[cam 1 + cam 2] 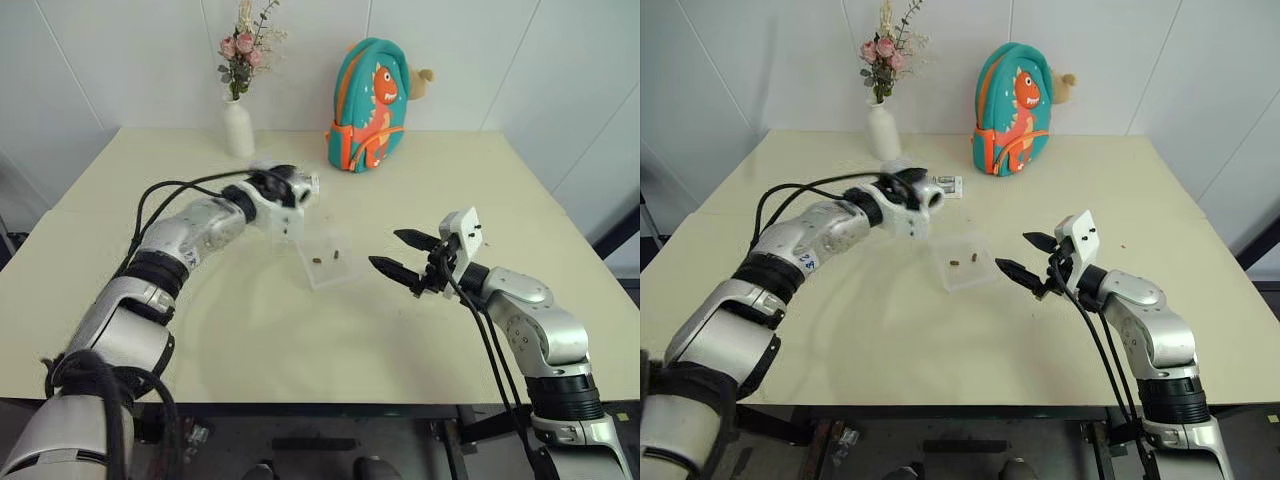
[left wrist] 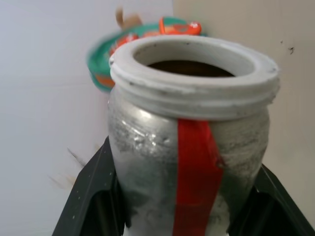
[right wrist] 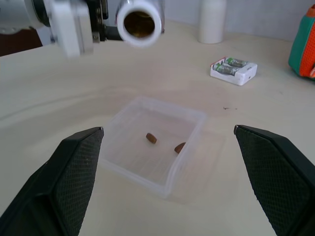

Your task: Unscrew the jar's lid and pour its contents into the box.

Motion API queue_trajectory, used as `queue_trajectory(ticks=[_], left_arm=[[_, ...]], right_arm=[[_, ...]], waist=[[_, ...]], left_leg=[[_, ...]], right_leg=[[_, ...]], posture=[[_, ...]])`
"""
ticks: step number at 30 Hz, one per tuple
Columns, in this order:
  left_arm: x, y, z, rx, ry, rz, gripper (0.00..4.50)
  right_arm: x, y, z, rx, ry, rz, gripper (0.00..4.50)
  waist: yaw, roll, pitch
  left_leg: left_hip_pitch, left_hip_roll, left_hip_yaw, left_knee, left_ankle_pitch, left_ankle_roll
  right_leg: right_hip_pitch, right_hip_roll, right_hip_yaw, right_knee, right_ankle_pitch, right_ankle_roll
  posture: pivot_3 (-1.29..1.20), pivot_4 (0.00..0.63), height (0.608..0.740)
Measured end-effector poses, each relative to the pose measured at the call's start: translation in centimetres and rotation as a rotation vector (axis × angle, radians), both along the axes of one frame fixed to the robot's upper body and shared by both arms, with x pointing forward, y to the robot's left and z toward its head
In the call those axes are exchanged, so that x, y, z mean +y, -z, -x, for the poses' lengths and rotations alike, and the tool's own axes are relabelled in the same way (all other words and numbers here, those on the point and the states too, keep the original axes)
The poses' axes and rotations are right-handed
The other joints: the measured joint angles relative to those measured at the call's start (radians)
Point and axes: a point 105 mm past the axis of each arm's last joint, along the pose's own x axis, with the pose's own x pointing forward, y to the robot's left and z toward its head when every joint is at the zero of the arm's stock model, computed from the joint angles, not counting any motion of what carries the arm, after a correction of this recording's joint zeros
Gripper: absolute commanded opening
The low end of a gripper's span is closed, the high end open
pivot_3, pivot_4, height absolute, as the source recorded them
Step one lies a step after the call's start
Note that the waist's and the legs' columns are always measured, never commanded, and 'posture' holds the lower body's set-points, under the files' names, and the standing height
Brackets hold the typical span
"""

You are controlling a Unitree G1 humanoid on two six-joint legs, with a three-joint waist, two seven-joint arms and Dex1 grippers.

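My left gripper is shut on the silvery jar, which has a red stripe down its side. The jar lies tipped on its side, its open white mouth facing the box and a little above and beyond the far left corner. The lid is out of view. The clear plastic box rests on the table's middle with two tiny brown pieces on its floor. My right gripper hovers just right of the box, level and pointing at it. It is open, with its black fingers wide apart and nothing between them.
A small white-and-green packet lies behind the box. A white vase with flowers and a teal dinosaur backpack stand at the table's back edge by the wall. Black cables hang off both arms.
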Motion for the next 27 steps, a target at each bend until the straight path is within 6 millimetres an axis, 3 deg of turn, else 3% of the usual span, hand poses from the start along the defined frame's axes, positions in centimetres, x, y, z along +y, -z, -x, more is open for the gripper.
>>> queue_trajectory(ticks=[4, 8, 10, 12, 15, 17, 24, 27], left_arm=[[4.6, 1.0, -0.3, 0.246, -0.097, 0.429, 1.98], [9.1, 2.1, -0.1, 0.453, -0.171, 0.974, 1.98], [10.8, 2.8, 0.3, 0.487, -0.201, 1.123, 1.98], [12.4, 3.9, 0.6, 0.466, -0.273, 1.132, 1.98], [14.6, 5.8, 1.2, 0.403, -0.292, 1.33, 1.98], [15.7, 7.0, 1.9, 0.351, -0.279, 1.361, 1.98], [16.2, 8.4, 3.2, 0.266, -0.184, 1.34, 1.98], [16.1, 9.8, 3.4, 0.303, -0.192, 1.311, 2.94]], right_arm=[[0.0, 0.0, 0.1, -0.005, -0.007, 0.011, 4.48], [0.5, -0.1, 0.4, -0.02, -0.035, 0.037, 4.48], [0.7, 0.0, 0.5, -0.023, -0.041, 0.052, 4.48], [0.8, 0.1, 0.5, -0.023, -0.048, 0.057, 4.48], [0.8, 0.2, 0.5, -0.025, -0.049, 0.067, 4.48], [0.6, 0.2, 0.5, -0.029, -0.047, 0.081, 4.48], [0.9, 0.0, 0.5, -0.054, -0.056, 0.105, 4.48], [1.1, 0.1, 0.6, -0.05, -0.067, 0.11, 4.5]], waist=[[-0.002, 0.0, 0.0], [-0.01, 0.0, 0.0], [-0.015, 0.0, 0.0], [-0.02, 0.0, 0.0], [-0.023, 0.0, 0.0], [-0.023, 0.0, 0.0], [-0.019, 0.0, 0.0], [-0.02, 0.0, 0.0]], left_leg=[[0.0, 0.0, -0.001, 0.007, 0.0, 0.0], [0.001, 0.0, -0.002, 0.01, 0.0, 0.001], [0.001, -0.001, -0.003, 0.01, 0.001, 0.001], [0.002, -0.001, -0.004, 0.01, 0.001, 0.0], [0.003, -0.001, -0.004, 0.01, 0.001, 0.0], [0.003, -0.001, -0.004, 0.01, 0.001, 0.0], [0.003, -0.001, -0.004, 0.01, 0.002, -0.001], [0.003, -0.001, -0.004, 0.01, 0.002, -0.001]], right_leg=[[0.001, 0.0, 0.0, 0.005, 0.0, 0.0], [0.002, 0.0, 0.0, 0.008, 0.001, 0.001], [0.003, 0.0, -0.001, 0.009, 0.001, 0.001], [0.004, 0.0, -0.001, 0.01, 0.001, 0.001], [0.003, 0.0, -0.001, 0.01, 0.001, 0.001], [0.003, 0.0, -0.001, 0.01, 0.001, 0.001], [0.004, 0.0, -0.001, 0.01, 0.002, 0.0], [0.004, 0.0, -0.001, 0.009, 0.002, 0.0]], posture=[[0.0, 0.15, 0.74], [0.0, 0.15, 0.74], [0.0, 0.15, 0.74], [0.0, 0.15, 0.74], [0.0, 0.15, 0.74], [0.0, 0.15, 0.74], [0.0, 0.15, 0.74], [0.0, 0.15, 0.74]])
